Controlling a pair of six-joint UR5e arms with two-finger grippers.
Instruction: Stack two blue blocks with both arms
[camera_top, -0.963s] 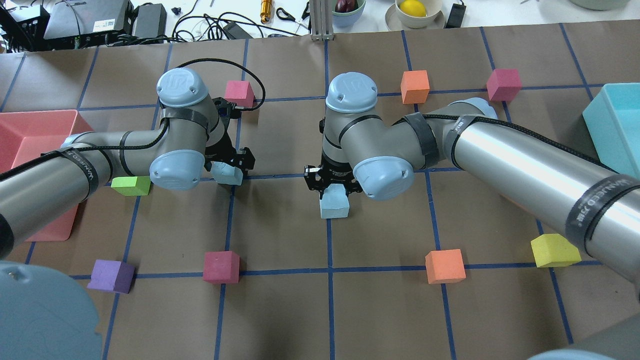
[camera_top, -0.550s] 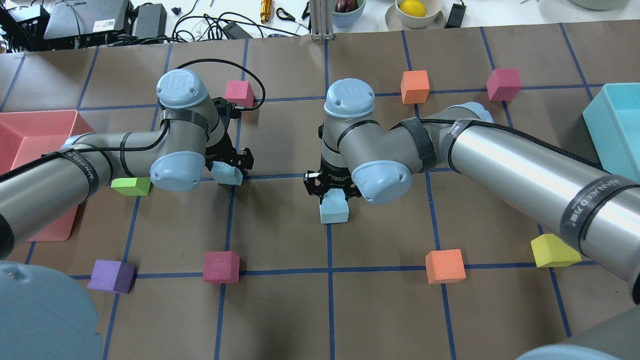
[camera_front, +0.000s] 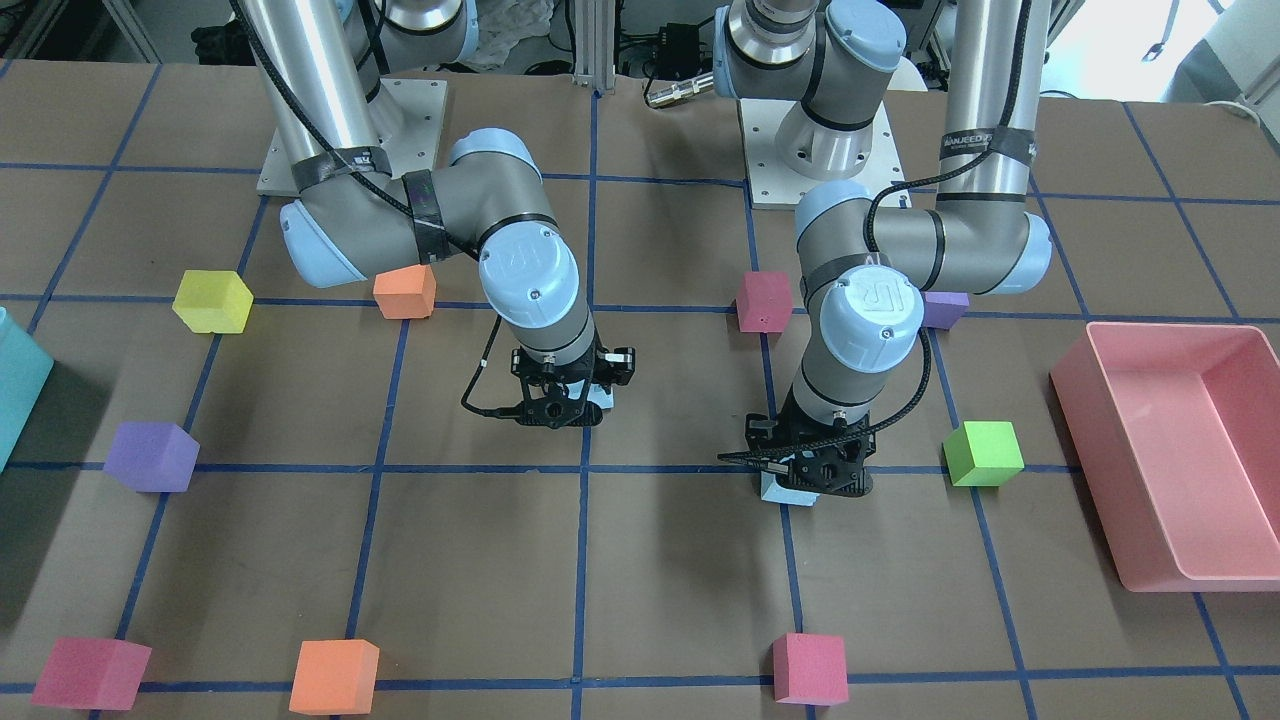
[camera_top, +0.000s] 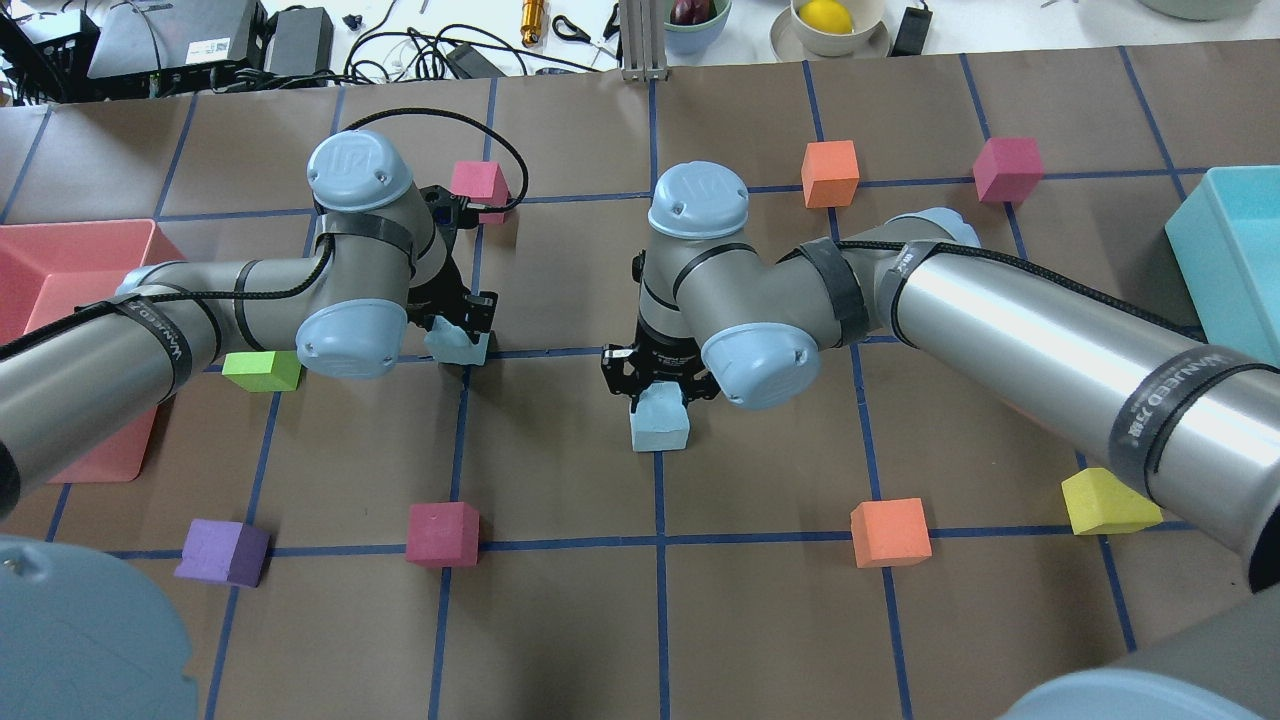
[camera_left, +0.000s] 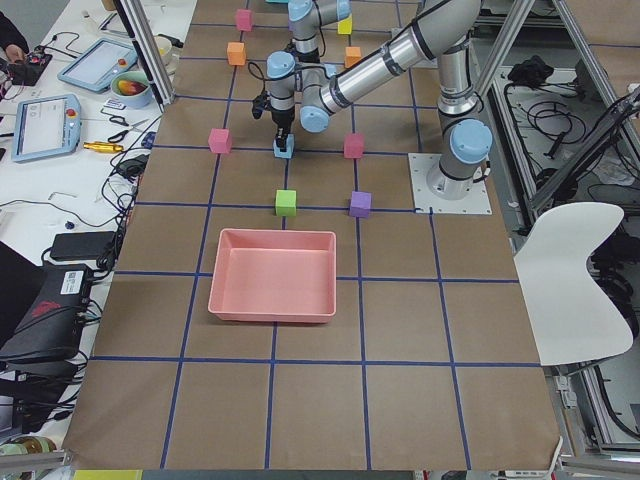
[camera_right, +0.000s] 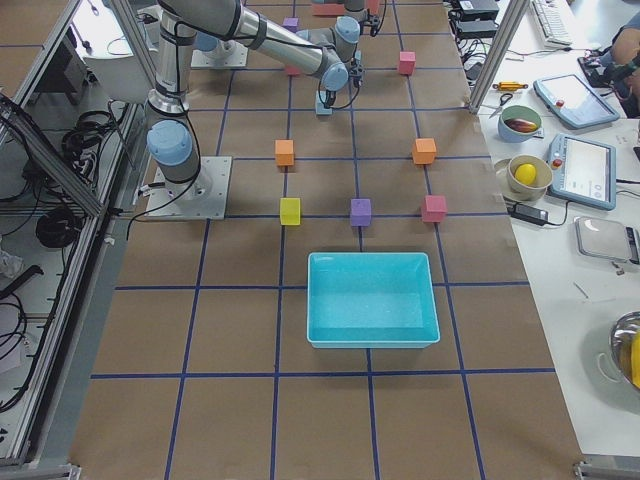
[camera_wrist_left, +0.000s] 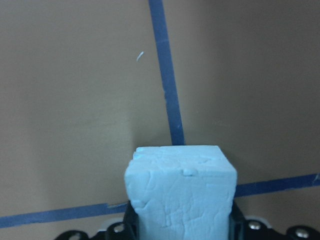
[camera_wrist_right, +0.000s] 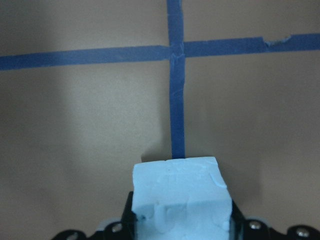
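My left gripper (camera_top: 458, 336) is shut on one pale blue block (camera_top: 455, 348), held low over a blue tape crossing. The left wrist view shows this block (camera_wrist_left: 180, 192) clamped between the black fingers. My right gripper (camera_top: 658, 390) is shut on the other blue block (camera_top: 660, 428), low over the table about one grid square to the right of the first. The right wrist view shows that block (camera_wrist_right: 180, 197) between the fingers. In the front-facing view the left gripper (camera_front: 808, 478) is on the right and the right gripper (camera_front: 560, 405) is on the left. The two blocks are apart.
A pink bin (camera_top: 60, 250) stands at the left edge and a teal bin (camera_top: 1225, 250) at the right. Around the grippers lie a green cube (camera_top: 262, 370), a purple cube (camera_top: 222, 552), magenta cubes (camera_top: 442, 533) (camera_top: 478, 183), orange cubes (camera_top: 890, 532) (camera_top: 830, 172) and a yellow cube (camera_top: 1105, 503).
My right gripper has barely moved with its blue block. My left gripper has closed on its block. The right one stays shut.
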